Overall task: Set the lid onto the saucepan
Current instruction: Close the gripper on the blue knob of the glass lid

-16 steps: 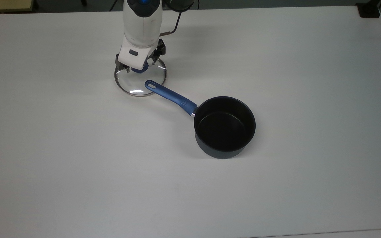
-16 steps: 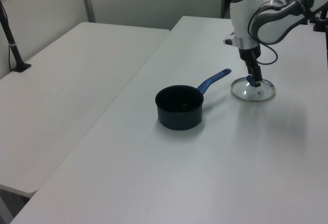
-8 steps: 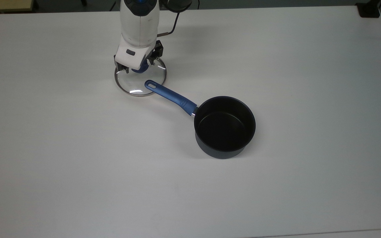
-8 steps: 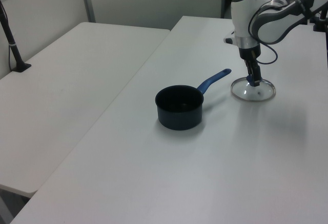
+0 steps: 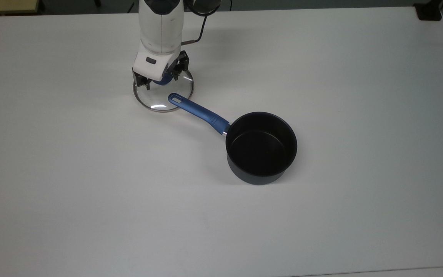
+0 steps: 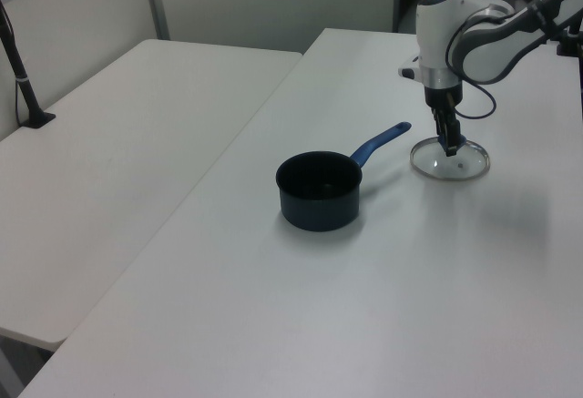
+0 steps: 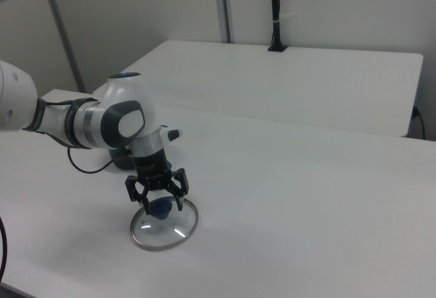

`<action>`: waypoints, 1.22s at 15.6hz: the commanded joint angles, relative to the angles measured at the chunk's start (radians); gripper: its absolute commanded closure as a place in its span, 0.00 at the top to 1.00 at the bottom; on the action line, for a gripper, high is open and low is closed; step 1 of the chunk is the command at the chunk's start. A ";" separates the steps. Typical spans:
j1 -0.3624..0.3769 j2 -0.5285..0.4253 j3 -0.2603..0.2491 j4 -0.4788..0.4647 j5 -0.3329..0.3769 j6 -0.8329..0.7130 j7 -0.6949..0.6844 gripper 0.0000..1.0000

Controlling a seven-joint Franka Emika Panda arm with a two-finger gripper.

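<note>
Pincer (image 7: 161, 201) sits over the lid (image 5: 163, 92), fingers (image 7: 181, 185) spread wide, one on each side of the blue knob (image 7: 162, 207), not yet touching it as far as the right view shows. Nothing is held.

Change over the last second: in the top view the wrist has shifted slightly toward the top view's left and the fingers slightly down-frame, with the knob (image 5: 162, 80) still half covered by the white housing. In the left view the arm has crept toward the left view's right, and the fingers hang straight down onto the lid's centre (image 6: 450, 149). Small corrections only; closing has just begun.

The lid itself has not moved. It lies flat on the white surface (image 5: 90, 184), glass down, knob up, with the loop end of the handle (image 5: 175, 99) overlapping its rim in the top view.

Saucepan (image 5: 261, 147) unchanged: upright, open, empty black interior, well apart from the lid toward the top view's lower right, handle pointing back at the lid.

Reading: the pincer appears to be centring on the knob as it starts closing. The task stands at the pre-grasp stage; lift, carry and placing are all still to come.

Risk to note: the handle tip sits at the lid's edge, so a tilted lift could catch on it.
</note>
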 commanded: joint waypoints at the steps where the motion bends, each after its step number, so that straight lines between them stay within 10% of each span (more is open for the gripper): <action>1: 0.004 -0.055 -0.010 -0.058 -0.009 0.034 -0.002 0.84; 13: 0.004 -0.083 -0.018 -0.081 -0.007 0.020 -0.009 0.84; 19: 0.004 -0.083 -0.018 -0.081 -0.006 0.005 0.004 0.61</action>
